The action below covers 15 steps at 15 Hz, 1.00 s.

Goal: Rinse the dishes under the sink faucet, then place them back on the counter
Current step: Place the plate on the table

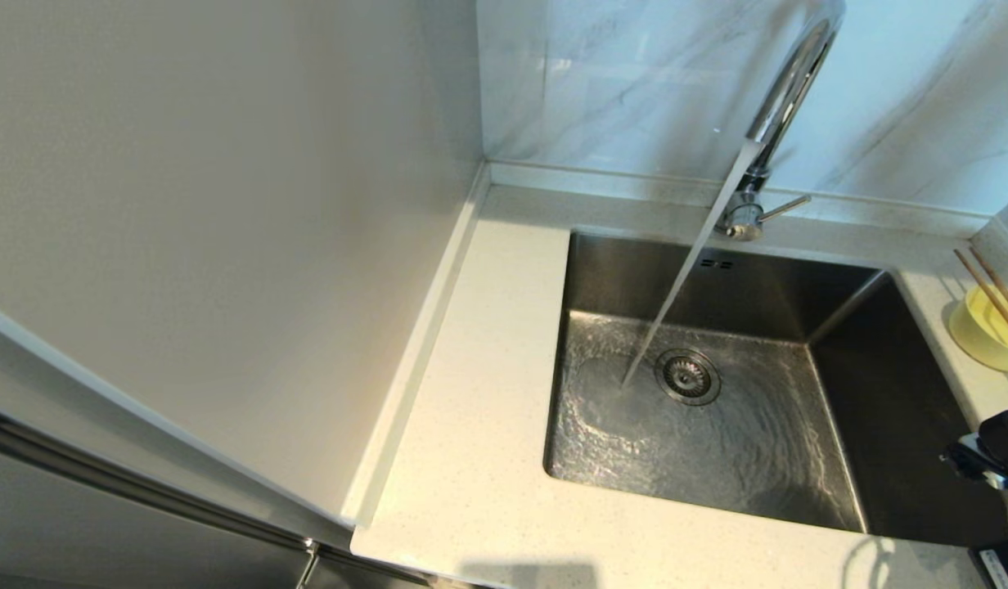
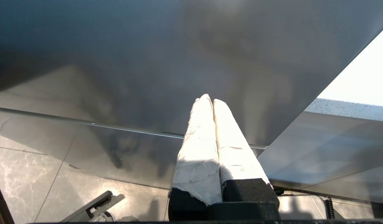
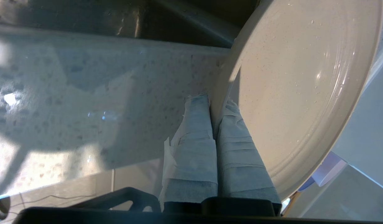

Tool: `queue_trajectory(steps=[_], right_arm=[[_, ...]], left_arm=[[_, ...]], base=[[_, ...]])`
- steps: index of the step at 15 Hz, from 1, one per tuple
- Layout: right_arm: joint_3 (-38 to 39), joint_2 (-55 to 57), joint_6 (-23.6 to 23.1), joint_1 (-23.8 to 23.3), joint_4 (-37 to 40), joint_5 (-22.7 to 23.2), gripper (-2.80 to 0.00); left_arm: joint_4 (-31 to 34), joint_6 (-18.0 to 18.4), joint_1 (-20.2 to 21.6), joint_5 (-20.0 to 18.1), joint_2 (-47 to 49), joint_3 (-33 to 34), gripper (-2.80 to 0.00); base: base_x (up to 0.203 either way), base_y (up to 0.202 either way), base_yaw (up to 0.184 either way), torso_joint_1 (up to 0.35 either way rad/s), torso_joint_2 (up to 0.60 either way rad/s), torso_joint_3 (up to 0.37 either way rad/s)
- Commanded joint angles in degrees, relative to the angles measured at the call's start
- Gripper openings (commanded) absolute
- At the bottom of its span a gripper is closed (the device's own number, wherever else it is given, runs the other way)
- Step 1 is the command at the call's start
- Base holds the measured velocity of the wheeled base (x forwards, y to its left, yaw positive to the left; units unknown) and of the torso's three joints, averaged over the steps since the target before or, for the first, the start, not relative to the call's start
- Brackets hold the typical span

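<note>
Water streams from the chrome sink faucet (image 1: 786, 90) into the steel sink (image 1: 717, 294), landing beside the drain strainer (image 1: 687, 376). On the counter (image 1: 471, 393) right of the sink stands the pale yellow bowl (image 1: 983, 331), with the brown chopsticks (image 1: 991, 294) leaning in it. My right gripper (image 3: 214, 102) is shut on the rim of the white dish (image 3: 303, 87), which is tilted on edge, dotted with droplets and held over the counter (image 3: 85, 99) near the sink's edge. In the head view only the right arm (image 1: 991, 458) shows, at the far right. My left gripper (image 2: 209, 100) is shut and holds nothing.
A beige wall panel (image 1: 226, 245) closes off the counter's left side and the grey-veined marble wall (image 1: 618, 82) rises behind the faucet. The left gripper hangs low beside a grey cabinet panel (image 2: 148, 62), above the tiled floor (image 2: 23, 174).
</note>
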Motion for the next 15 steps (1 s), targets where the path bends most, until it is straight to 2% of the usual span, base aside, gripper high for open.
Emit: queue_trajectory(steps=[1,6,14,15], right_arm=[[-0.03,2.18,-0.04,-0.94,-1.30,0.03,-2.80],[-0.37,6.88,-0.15,-3.93,-8.36,0.22,-2.80],[-0.72,10.19,-0.23,-8.76,-13.31,0.93,-2.80],[-0.98,9.90,-0.24,-8.76,-13.28,0.93,0.00]], left_arm=[[0.02,-0.02,0.00,-0.01,0.00,0.00,-2.80],[0.02,-0.02,0.00,-0.01,0.00,0.00,-2.80],[0.02,-0.02,0.00,-0.01,0.00,0.00,-2.80],[0.02,-0.02,0.00,-0.01,0.00,0.00,-2.80]], base=[[0.000,0.000,0.000,0.000,0.00,0.000],[0.000,0.000,0.000,0.000,0.00,0.000],[0.000,0.000,0.000,0.000,0.00,0.000],[0.000,0.000,0.000,0.000,0.00,0.000]])
